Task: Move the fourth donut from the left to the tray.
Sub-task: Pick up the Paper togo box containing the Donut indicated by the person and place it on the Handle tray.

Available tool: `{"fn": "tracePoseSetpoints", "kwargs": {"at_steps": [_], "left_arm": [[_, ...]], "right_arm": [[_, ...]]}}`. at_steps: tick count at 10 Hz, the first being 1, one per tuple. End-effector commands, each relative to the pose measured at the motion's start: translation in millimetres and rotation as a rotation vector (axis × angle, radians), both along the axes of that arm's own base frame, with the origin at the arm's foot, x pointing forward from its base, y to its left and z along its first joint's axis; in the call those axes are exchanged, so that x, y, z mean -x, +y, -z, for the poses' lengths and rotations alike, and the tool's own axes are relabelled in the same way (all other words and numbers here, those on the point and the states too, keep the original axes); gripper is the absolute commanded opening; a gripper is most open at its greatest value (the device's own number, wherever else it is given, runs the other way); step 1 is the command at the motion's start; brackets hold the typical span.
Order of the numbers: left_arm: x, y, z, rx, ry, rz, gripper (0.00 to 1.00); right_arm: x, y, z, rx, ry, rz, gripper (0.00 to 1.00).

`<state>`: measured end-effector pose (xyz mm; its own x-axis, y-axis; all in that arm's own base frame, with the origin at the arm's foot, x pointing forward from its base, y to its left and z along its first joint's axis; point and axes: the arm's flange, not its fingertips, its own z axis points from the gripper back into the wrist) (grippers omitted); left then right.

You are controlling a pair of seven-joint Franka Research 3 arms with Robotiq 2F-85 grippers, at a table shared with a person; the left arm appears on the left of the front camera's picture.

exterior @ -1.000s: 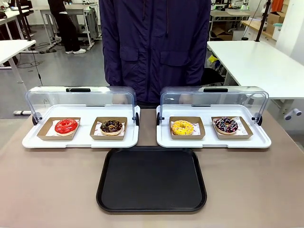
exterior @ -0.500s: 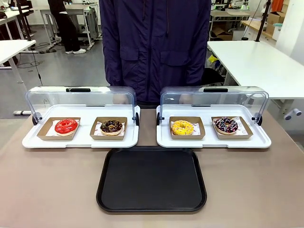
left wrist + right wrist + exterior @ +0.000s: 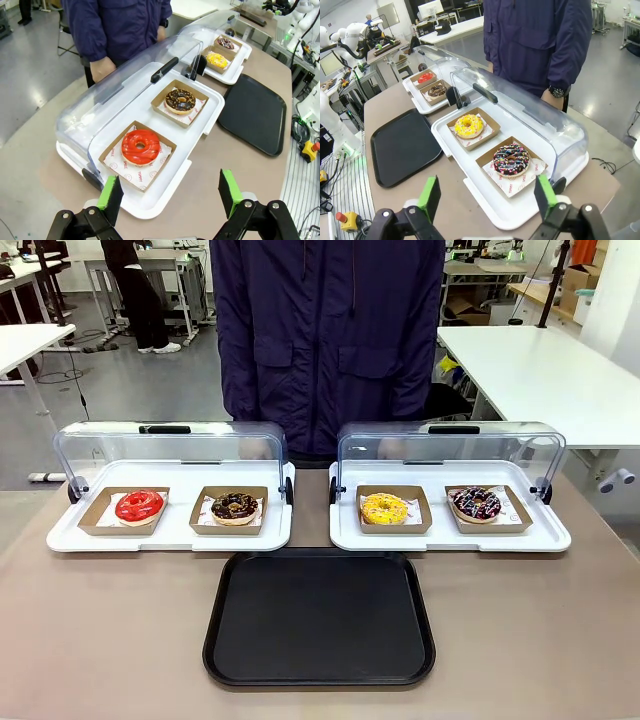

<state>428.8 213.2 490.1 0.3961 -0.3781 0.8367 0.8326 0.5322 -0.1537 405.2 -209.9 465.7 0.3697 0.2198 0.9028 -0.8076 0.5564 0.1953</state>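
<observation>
Beyond right hand (image 3: 487, 196), fourth donut (image 3: 511, 161)

4th donut (image 3: 476, 503) far R in R lidded case (image 3: 440, 542), tray (image 3: 319, 618) nearer, ctr of table (image 3: 100, 640).

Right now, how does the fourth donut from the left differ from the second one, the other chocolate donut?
Topping: the fourth donut carries white drizzle and pink bits; the second donut carries pale nut-like crumbs.
Place: the fourth donut lies in the right half of the right white tray; the second donut lies in the right half of the left white tray.
Both are dark-glazed rings in small brown cardboard trays.
</observation>
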Motion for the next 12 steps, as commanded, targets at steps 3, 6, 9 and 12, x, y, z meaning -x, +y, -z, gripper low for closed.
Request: {"fn": "tracePoseSetpoints", "kwargs": {"at_steps": [3, 6, 9, 12], "left_arm": [[0.0, -0.5, -0.4, 0.005, -0.004, 0.004, 1.00], [0.0, -0.5, -0.4, 0.005, -0.004, 0.004, 1.00], [0.0, -0.5, -0.4, 0.005, -0.004, 0.004, 1.00], [0.0, -0.5, -0.4, 0.005, -0.004, 0.004, 1.00]], "right_arm": [[-0.1, 0.7, -1.1, -0.004, -0.011, -0.006, 1.00], [-0.1, 0.7, -1.1, -0.004, -0.011, -0.006, 1.00], [-0.1, 0.7, -1.1, -0.004, -0.011, -0.006, 1.00], [-0.1, 0.7, -1.1, -0.004, -0.011, -0.006, 1.00]]}}
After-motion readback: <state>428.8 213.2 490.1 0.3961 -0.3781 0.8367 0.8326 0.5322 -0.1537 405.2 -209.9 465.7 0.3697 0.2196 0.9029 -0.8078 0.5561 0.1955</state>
